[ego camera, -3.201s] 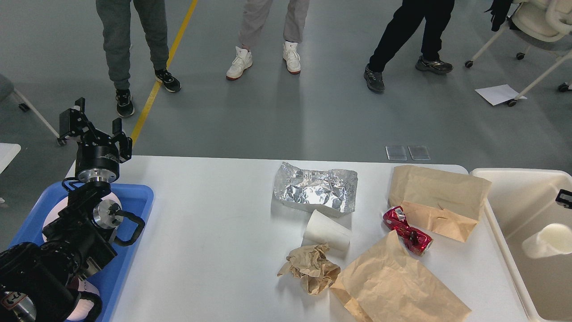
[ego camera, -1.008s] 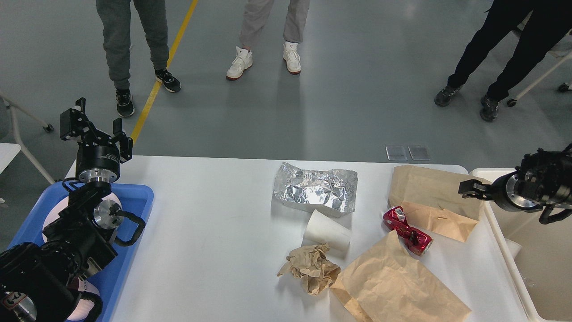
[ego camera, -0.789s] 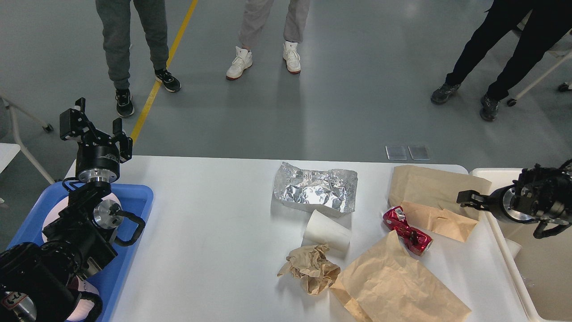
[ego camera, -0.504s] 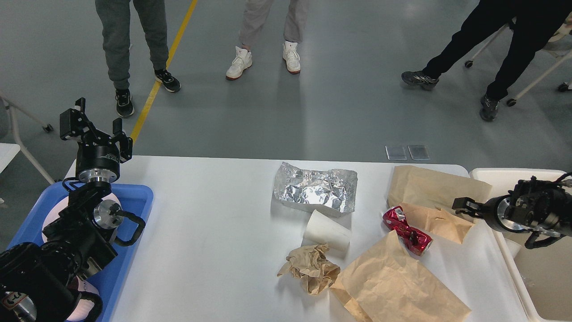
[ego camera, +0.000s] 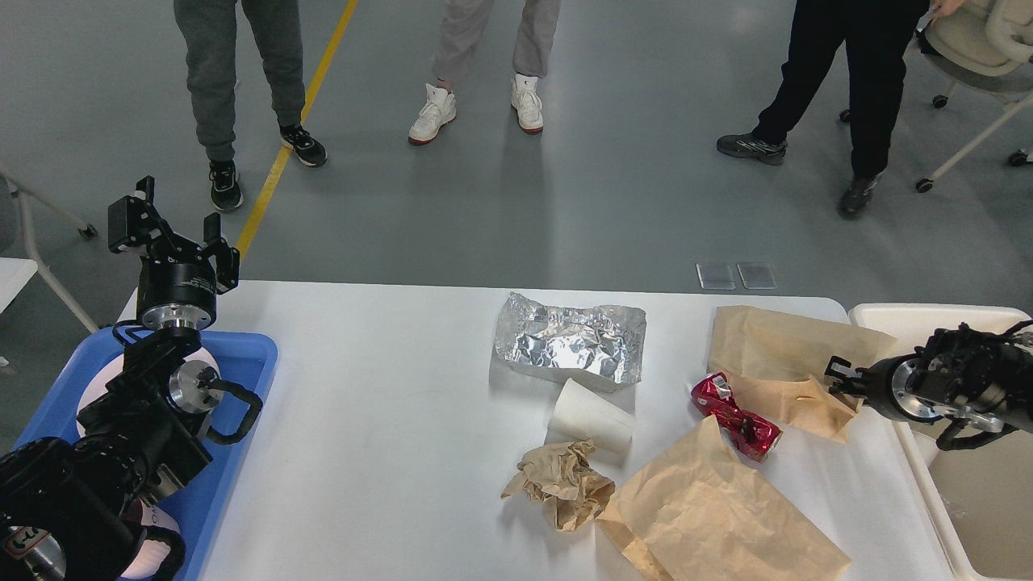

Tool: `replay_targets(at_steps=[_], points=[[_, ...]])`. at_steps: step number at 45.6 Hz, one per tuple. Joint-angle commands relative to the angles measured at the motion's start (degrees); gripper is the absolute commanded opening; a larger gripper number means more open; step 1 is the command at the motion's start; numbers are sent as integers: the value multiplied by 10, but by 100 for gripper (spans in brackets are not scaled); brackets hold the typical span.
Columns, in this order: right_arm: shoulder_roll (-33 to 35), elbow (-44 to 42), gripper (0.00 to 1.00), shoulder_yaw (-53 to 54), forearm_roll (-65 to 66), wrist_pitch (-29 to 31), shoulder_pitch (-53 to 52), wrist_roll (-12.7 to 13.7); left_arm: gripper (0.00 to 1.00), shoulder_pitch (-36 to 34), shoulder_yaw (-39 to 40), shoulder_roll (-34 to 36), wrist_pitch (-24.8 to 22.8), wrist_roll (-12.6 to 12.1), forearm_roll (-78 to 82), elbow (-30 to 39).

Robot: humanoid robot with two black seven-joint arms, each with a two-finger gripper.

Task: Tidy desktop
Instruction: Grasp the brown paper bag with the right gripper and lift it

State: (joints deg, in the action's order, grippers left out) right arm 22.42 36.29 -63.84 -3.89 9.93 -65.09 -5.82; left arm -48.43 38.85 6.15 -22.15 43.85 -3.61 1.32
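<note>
The white desktop [ego camera: 379, 420] carries litter. A crumpled foil sheet [ego camera: 569, 339] lies mid-table, with a white paper cup [ego camera: 589, 415] on its side in front of it. A brown paper wad [ego camera: 561, 484] lies nearer me. A crushed red can [ego camera: 734, 415] lies between two brown paper bags, one at the far right [ego camera: 775, 347] and one at the front [ego camera: 710, 516]. My left gripper [ego camera: 171, 230] is open and empty, raised above the table's far left corner. My right gripper [ego camera: 839, 378] touches the right edge of the far bag; its fingers look small and dark.
A blue tray [ego camera: 246, 359] sits at the left under my left arm. A cream-white bin [ego camera: 920, 316] stands at the right edge, under my right arm. Three people stand on the floor beyond the far edge. A wheeled chair [ego camera: 980, 40] is at the top right.
My right arm came in over the bin and moved left and down onto the far bag's right edge; the bag shifted and buckled a little. The left arm has not moved.
</note>
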Motion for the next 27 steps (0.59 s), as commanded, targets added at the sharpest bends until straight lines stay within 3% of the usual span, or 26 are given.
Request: replay_targets(at_steps=[1, 13, 20, 27], points=[[5, -2, 0, 0, -20, -1, -8, 0, 96, 0, 0, 0, 0, 0, 0, 0], [56, 38, 0, -1, -31, 11, -79, -1, 96, 0, 0, 0, 0, 0, 0, 0], [119, 140, 0, -3, -29, 30, -206, -2, 96, 0, 0, 0, 0, 0, 0, 0], [163, 206, 0, -9, -27, 90, -335, -2, 96, 0, 0, 0, 0, 0, 0, 0]])
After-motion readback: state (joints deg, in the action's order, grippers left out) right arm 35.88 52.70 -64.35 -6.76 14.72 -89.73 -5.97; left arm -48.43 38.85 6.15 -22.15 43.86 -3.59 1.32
